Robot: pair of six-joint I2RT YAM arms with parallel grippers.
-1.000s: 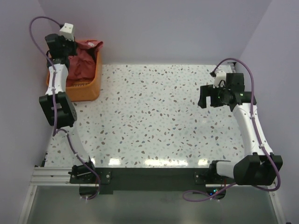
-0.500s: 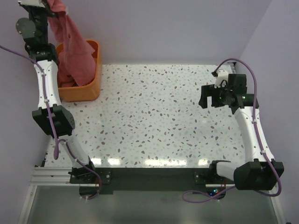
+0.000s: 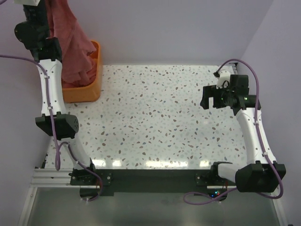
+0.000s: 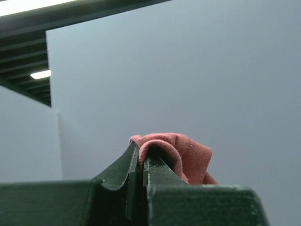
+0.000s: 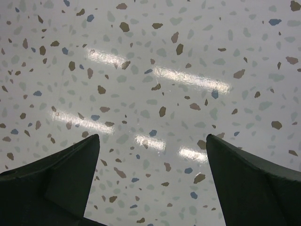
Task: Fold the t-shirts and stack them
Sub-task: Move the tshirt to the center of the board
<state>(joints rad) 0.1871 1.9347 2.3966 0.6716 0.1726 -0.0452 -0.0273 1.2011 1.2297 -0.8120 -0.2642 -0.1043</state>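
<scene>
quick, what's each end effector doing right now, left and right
Left end effector: closed, holding a red-pink t-shirt that hangs down to the orange basket.
Right end effector: open, holding nothing, above the speckled table.

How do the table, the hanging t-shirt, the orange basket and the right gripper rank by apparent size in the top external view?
1. The table.
2. Unsure: the t-shirt hangs nearer the camera and hides part of the orange basket.
3. The right gripper.
</scene>
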